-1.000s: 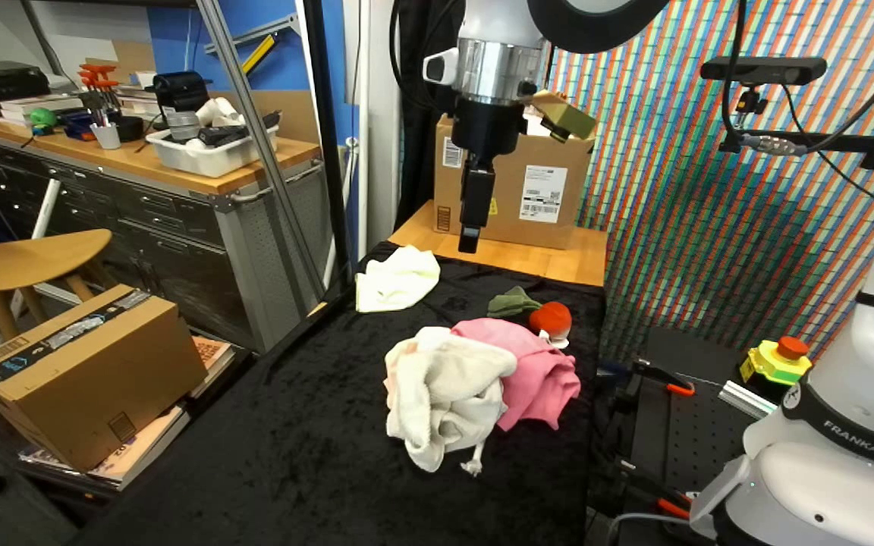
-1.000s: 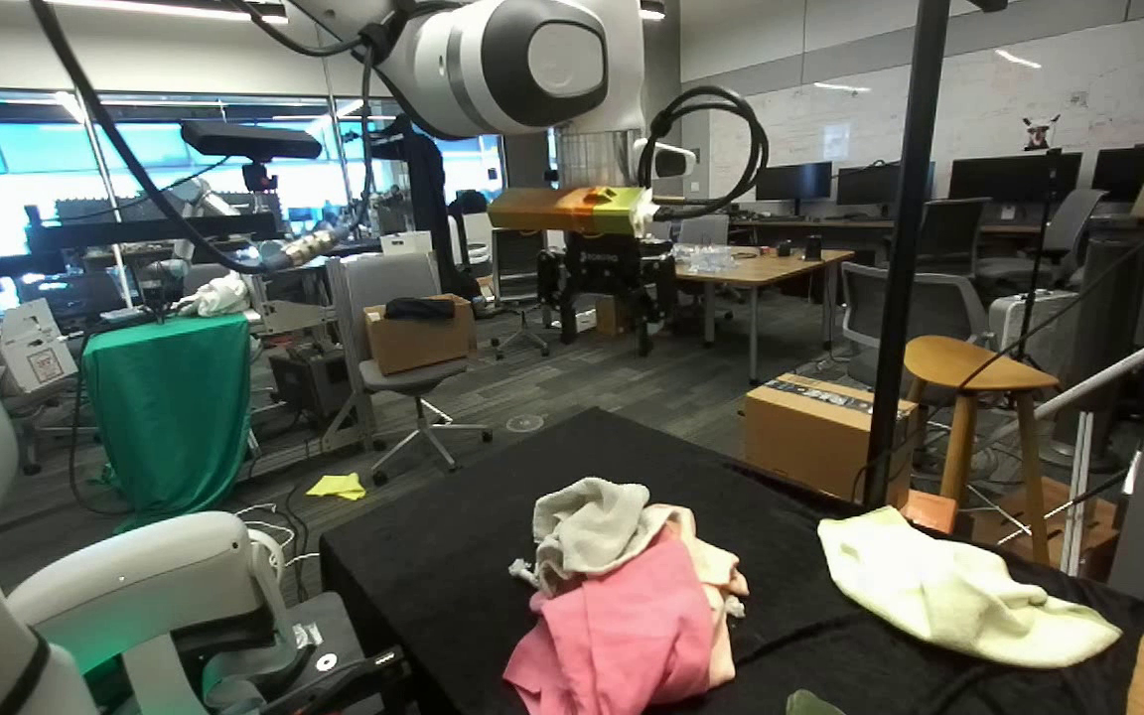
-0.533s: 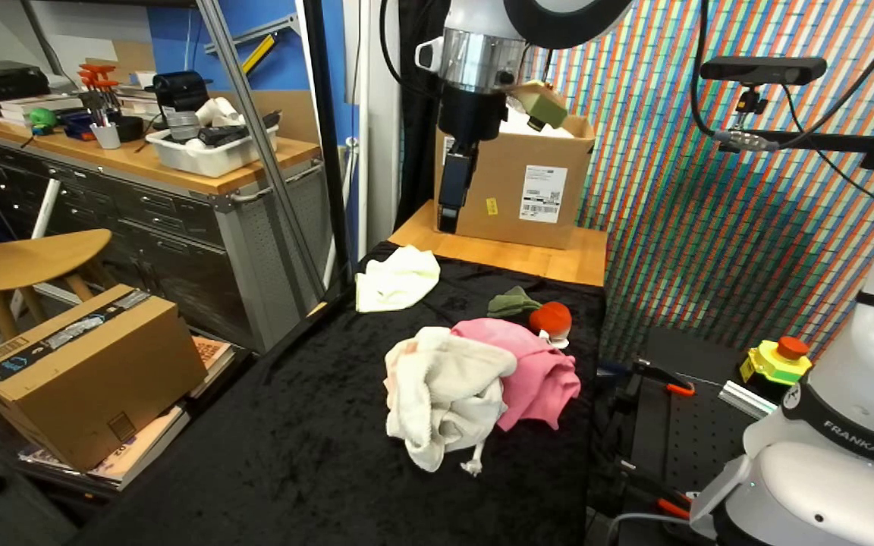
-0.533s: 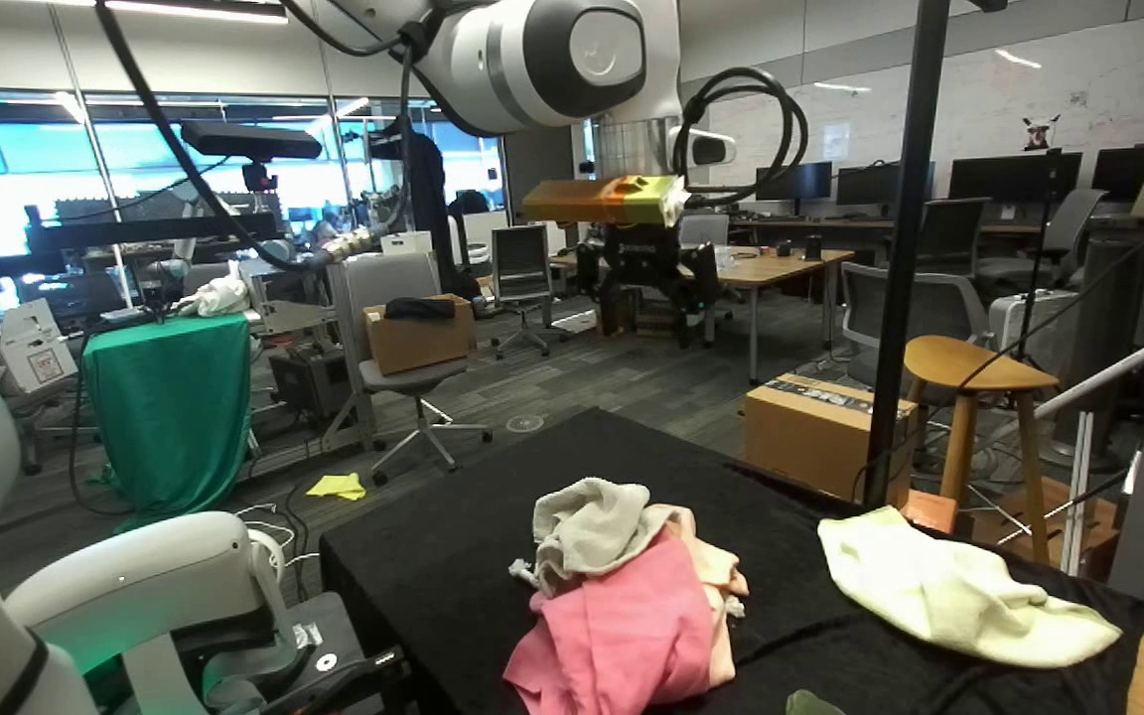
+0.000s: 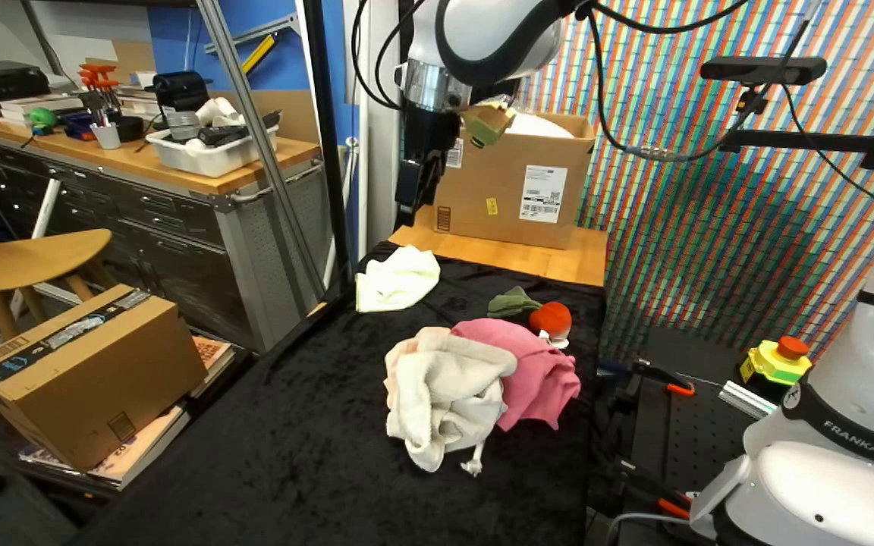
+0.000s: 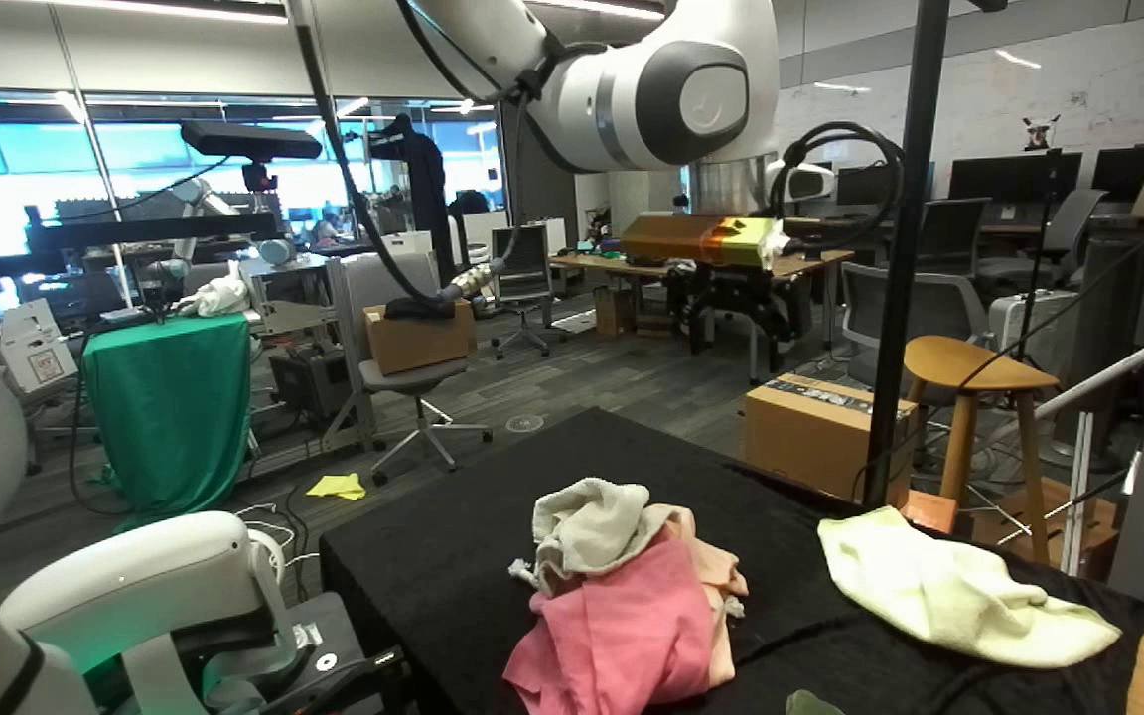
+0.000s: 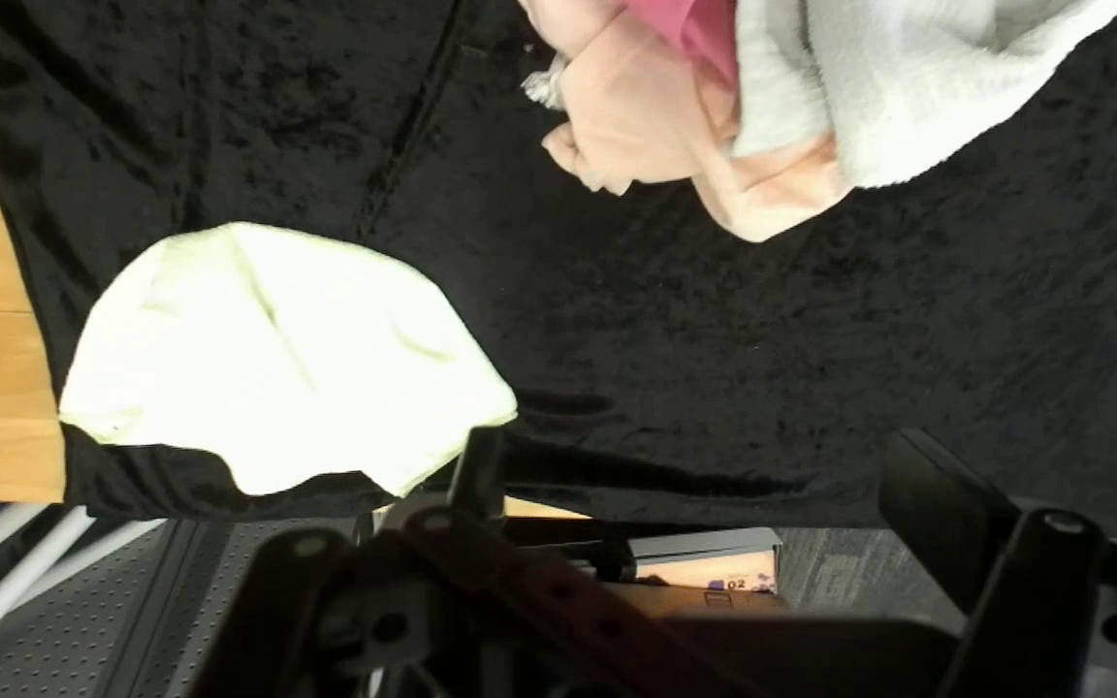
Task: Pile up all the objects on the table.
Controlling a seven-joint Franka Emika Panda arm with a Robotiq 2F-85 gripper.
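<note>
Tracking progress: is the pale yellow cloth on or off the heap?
Off: the pale yellow cloth lies apart; the black table shows between it and the heap in every view.

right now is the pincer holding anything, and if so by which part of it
Nothing is held: the pincer stands open, nothing between its jaws, raised clear of the pale yellow cloth, which lies on the black-covered table.

From the centre of an exterior view, a stool (image 5: 23, 262) stands at 9 o'clock, a white bin (image 5: 198, 161) at 10 o'clock, and a labelled cardboard box (image 5: 501, 174) at 1 o'clock.
</note>
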